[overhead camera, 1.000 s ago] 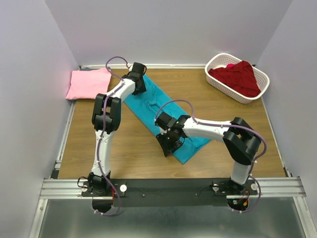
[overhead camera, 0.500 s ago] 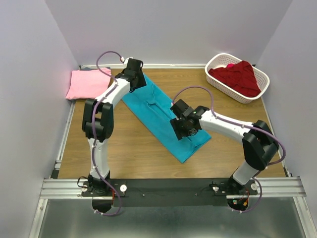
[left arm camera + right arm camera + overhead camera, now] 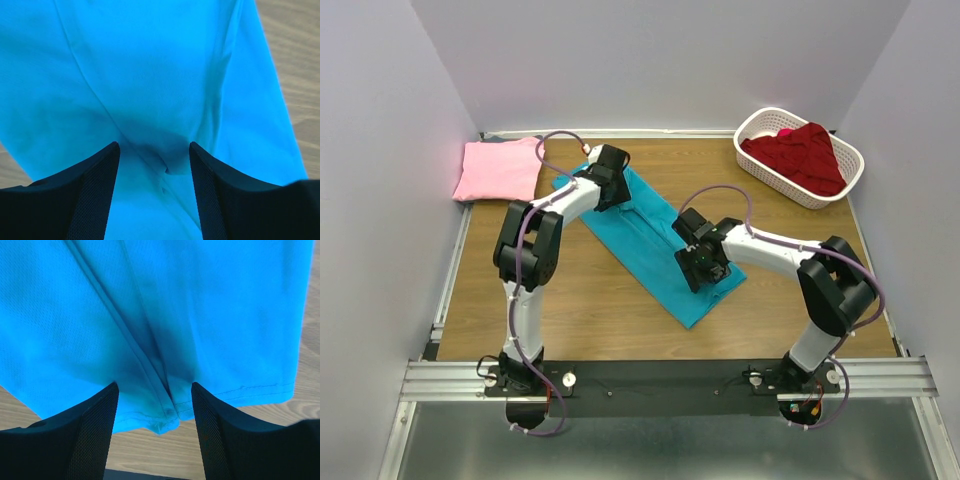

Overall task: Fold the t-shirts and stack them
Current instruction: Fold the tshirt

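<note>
The teal t-shirt lies flat on the worktop, folded into a long narrow strip, and both tools hover directly over it. The left tool has its fingers spread and holds nothing, with only a small pucker of teal cloth below the gap. It is over the strip's far-left end. The right tool is also spread and empty, over the strip's near-right end, with the stitched hem lying between its fingers and bare worktop just past it.

The strip's long axis runs diagonally from under the left tool to under the right tool. Each arm is therefore nearest its own end, and the cloth lies straight below each tool, not off to a side. In my judgement the next fold carries one short end over the other along that axis, which calls for a tool to drop and pinch an edge.

The pink t-shirt, folded, rests just beyond the teal t-shirt's far-left end. The dark red t-shirt is heaped in the white basket, well off the teal t-shirt's far-right side.
</note>
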Robot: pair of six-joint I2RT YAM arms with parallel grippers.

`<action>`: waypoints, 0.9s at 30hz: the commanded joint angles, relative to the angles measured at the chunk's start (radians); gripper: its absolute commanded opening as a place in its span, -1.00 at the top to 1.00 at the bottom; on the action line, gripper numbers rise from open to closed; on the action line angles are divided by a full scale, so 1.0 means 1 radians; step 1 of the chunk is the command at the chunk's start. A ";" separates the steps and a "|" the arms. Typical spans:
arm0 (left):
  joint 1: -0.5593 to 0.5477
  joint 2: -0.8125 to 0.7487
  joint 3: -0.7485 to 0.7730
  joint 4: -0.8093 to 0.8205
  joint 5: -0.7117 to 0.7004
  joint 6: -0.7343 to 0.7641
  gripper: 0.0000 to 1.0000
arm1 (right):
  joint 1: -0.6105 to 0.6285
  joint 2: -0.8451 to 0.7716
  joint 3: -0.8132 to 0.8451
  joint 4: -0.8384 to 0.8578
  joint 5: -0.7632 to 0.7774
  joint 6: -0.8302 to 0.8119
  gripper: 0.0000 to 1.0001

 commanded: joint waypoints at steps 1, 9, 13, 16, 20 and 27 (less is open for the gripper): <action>0.000 0.060 0.052 -0.009 -0.001 -0.018 -0.28 | -0.002 0.031 -0.031 -0.012 -0.064 -0.020 -0.36; -0.001 0.217 0.216 -0.102 0.015 0.045 -0.21 | -0.001 0.121 -0.052 -0.007 -0.335 -0.074 -0.35; -0.001 0.272 0.291 -0.128 0.012 0.092 -0.21 | 0.014 0.147 -0.028 -0.006 -0.398 -0.063 -0.34; -0.001 0.332 0.412 -0.153 0.012 0.132 -0.21 | 0.054 0.176 0.023 0.000 -0.439 -0.033 -0.34; -0.001 0.386 0.517 -0.147 0.054 0.189 -0.21 | 0.114 0.247 0.123 0.013 -0.472 0.029 -0.35; -0.001 0.458 0.635 -0.087 0.146 0.241 -0.21 | 0.172 0.391 0.304 0.019 -0.472 0.109 -0.38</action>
